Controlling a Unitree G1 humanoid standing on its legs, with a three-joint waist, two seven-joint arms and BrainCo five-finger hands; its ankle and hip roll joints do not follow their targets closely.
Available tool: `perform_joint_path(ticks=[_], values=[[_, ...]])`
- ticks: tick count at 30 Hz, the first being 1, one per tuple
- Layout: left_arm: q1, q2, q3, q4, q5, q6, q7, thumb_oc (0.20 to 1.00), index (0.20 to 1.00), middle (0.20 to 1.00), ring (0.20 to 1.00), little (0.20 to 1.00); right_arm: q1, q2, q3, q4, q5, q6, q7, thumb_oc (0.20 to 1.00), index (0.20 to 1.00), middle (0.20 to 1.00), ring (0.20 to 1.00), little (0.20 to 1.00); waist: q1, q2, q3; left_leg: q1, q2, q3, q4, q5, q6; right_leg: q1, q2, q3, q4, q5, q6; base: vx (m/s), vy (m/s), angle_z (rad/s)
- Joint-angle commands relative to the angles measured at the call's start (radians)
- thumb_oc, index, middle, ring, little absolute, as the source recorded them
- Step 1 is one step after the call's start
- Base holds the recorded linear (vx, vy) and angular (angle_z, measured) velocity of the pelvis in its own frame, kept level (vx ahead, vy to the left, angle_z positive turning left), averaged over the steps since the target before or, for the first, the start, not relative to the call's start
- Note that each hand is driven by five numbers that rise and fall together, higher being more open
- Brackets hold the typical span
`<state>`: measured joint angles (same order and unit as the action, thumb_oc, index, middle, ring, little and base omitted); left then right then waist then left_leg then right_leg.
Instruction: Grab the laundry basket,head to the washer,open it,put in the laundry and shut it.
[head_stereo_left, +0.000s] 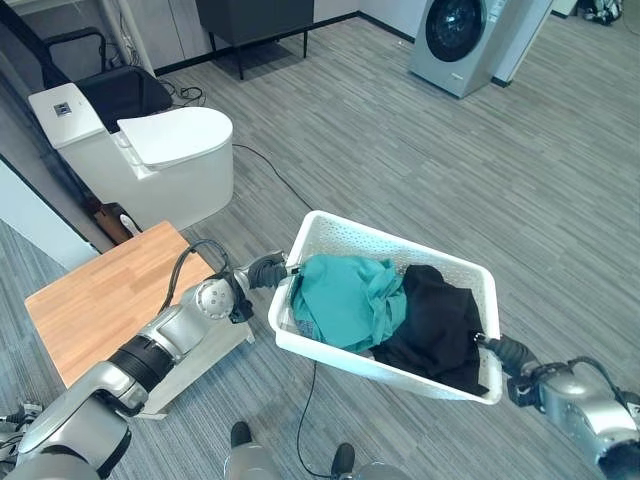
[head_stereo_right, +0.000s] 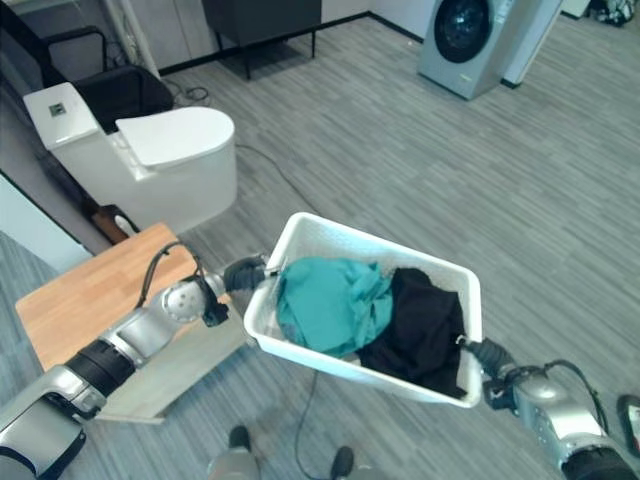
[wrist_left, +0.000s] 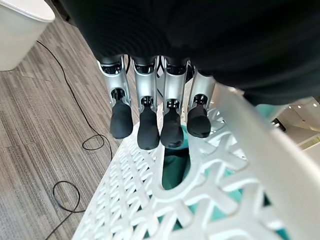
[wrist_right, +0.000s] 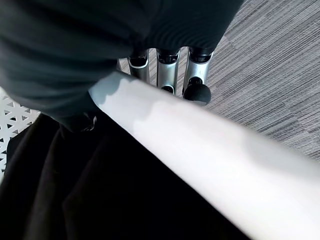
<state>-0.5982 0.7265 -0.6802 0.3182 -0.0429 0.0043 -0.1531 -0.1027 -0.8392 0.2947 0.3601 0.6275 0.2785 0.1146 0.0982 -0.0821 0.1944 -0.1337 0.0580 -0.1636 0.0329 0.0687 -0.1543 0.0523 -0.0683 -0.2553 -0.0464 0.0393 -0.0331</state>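
Observation:
A white lattice laundry basket (head_stereo_left: 400, 243) hangs in the air in front of me, carried between both hands. It holds a teal garment (head_stereo_left: 350, 298) on its left side and a black garment (head_stereo_left: 435, 320) on its right. My left hand (head_stereo_left: 268, 271) grips the left end, its fingers (wrist_left: 150, 125) curled down over the rim against the lattice wall (wrist_left: 210, 165). My right hand (head_stereo_left: 503, 352) holds the right end, fingers (wrist_right: 197, 90) hooked under the white rim (wrist_right: 200, 155). The grey washer (head_stereo_left: 458, 35) with its round dark door stands shut at the far upper right.
A white toilet (head_stereo_left: 170, 150) stands at the left, with a low wooden table (head_stereo_left: 100, 295) beside my left arm. A black cabinet on legs (head_stereo_left: 255, 20) stands at the back wall. Grey carpeted floor stretches between the basket and the washer.

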Motion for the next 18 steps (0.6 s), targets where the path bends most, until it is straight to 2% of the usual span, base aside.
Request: perform_joint_path(ticks=[1, 2, 4, 7, 10, 18], values=[[-0.065, 0.016, 0.062, 0.033, -0.037, -0.030, 0.045, 0.200, 0.200, 0.200, 0.200, 0.200, -0.147, 0.025, -0.038, -0.071, 0.139, -0.165, 0.068, 0.200, 0.200, 0.200, 0.200, 0.200, 0.044, 0.041, 0.000, -0.079, -0.072, 0.069, 0.013, 0.013, 0.076, 0.067, 0.017, -0.023, -0.029, -0.107, 0.117, 0.03, 0.014, -0.46], [-0.057, 0.016, 0.067, 0.028, -0.034, -0.028, 0.044, 0.200, 0.200, 0.200, 0.200, 0.200, -0.166, 0.045, -0.023, -0.062, 0.137, -0.165, 0.065, 0.200, 0.200, 0.200, 0.200, 0.200, 0.046, 0.046, -0.004, -0.065, -0.065, 0.077, -0.008, 0.015, 0.082, 0.068, 0.027, -0.009, -0.029, -0.110, 0.119, 0.07, 0.039, -0.52], [-0.036, 0.020, 0.070, 0.019, -0.033, -0.028, 0.041, 0.200, 0.200, 0.200, 0.200, 0.200, -0.186, 0.077, -0.008, -0.056, 0.133, -0.168, 0.060, 0.200, 0.200, 0.200, 0.200, 0.200, 0.057, 0.044, -0.011, -0.042, -0.082, 0.027, -0.007, 0.013, 0.086, 0.073, 0.037, 0.028, -0.025, -0.111, 0.113, 0.10, 0.040, -0.49], [-0.030, 0.021, 0.071, 0.020, -0.026, -0.025, 0.043, 0.200, 0.200, 0.200, 0.200, 0.200, -0.169, 0.083, -0.020, -0.072, 0.132, -0.171, 0.060, 0.200, 0.200, 0.200, 0.200, 0.200, 0.048, 0.038, -0.011, -0.035, -0.079, 0.037, -0.008, 0.021, 0.083, 0.080, 0.038, 0.027, -0.024, -0.115, 0.105, 0.05, 0.006, -0.54], [-0.037, 0.020, 0.069, 0.021, -0.022, -0.025, 0.044, 0.200, 0.200, 0.200, 0.200, 0.200, -0.169, 0.089, -0.013, -0.090, 0.134, -0.174, 0.065, 0.200, 0.200, 0.200, 0.200, 0.200, 0.047, 0.031, -0.015, -0.015, -0.084, 0.028, -0.022, 0.016, 0.089, 0.085, 0.037, 0.031, -0.027, -0.120, 0.105, 0.06, 0.021, 0.04], [-0.040, 0.024, 0.055, 0.006, -0.019, -0.021, 0.037, 0.200, 0.200, 0.200, 0.200, 0.200, -0.138, 0.074, -0.021, -0.132, 0.142, -0.168, 0.082, 0.200, 0.200, 0.200, 0.200, 0.200, 0.024, 0.024, -0.024, 0.020, -0.082, 0.057, -0.069, 0.030, 0.105, 0.073, 0.038, 0.048, -0.013, -0.129, 0.102, 0.06, 0.008, -0.04]])
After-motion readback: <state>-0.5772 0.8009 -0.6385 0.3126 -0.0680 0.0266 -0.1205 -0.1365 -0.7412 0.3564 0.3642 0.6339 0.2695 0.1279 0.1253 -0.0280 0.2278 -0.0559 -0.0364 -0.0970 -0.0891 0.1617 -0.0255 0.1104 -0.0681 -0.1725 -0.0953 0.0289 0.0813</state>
